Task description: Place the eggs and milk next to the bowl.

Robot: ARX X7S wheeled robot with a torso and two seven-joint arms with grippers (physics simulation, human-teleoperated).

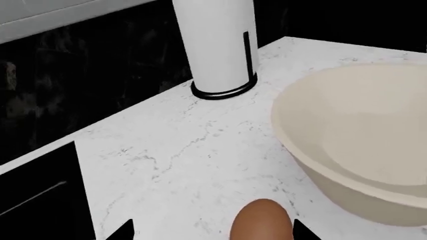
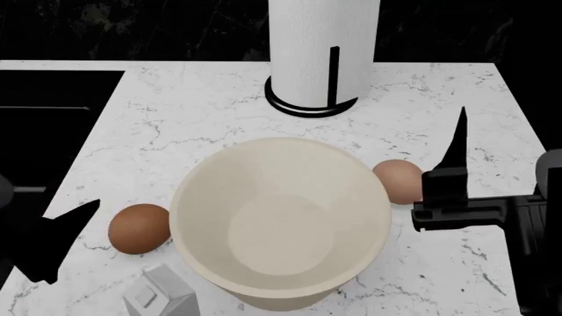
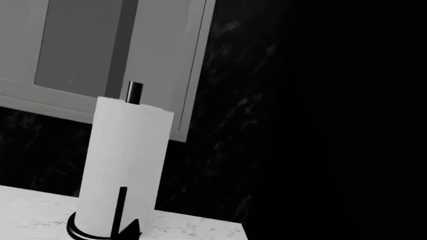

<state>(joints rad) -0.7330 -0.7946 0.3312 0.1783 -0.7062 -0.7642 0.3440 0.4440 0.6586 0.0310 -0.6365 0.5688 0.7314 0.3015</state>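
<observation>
Lowest in the head frame, grey gable-top milk carton (image 2: 160,295) and reddish-brown egg (image 2: 139,228) sit left of the cream bowl (image 2: 279,221); paler egg (image 2: 399,181) right. The left claw is open; the right claw's state isn't discernible.

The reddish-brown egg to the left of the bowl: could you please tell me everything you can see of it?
The reddish-brown egg is a smooth, matte oval, darker than the paler egg across the bowl. It lies on its side on the white marble counter, just left of the cream bowl, close to or touching its wall. The grey milk carton stands just in front of it. In the left wrist view it sits between the left gripper's open fingertips, not clamped.
</observation>
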